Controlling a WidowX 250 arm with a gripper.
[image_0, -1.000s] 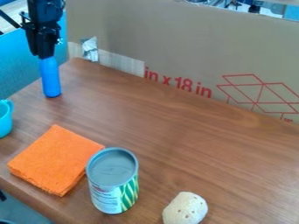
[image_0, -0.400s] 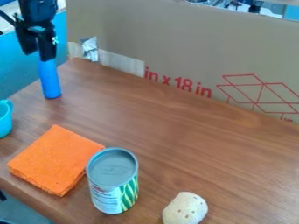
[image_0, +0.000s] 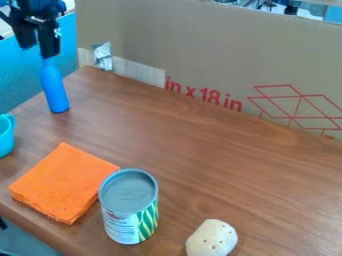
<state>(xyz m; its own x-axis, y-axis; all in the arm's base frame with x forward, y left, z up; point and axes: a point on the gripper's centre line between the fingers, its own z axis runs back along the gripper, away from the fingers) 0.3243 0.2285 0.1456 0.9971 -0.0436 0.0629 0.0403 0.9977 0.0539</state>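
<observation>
Above the blue bottle, the gripper hangs with fingers parted

The black, jointed robot arm at 11 o'clock terminates in a black gripper with two long, blocky fingers. Small pale specks mark its 3 o'clock side.

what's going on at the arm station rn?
Robot arm is at the blue bottle: its hand is open, by the bottle's top. Can't tell if one finger touches it. The bottle is at the table's far left. Nearer the camera: a turquoise cup at the left edge, folded orange cloth, a can and a pale, spotted lump.
</observation>
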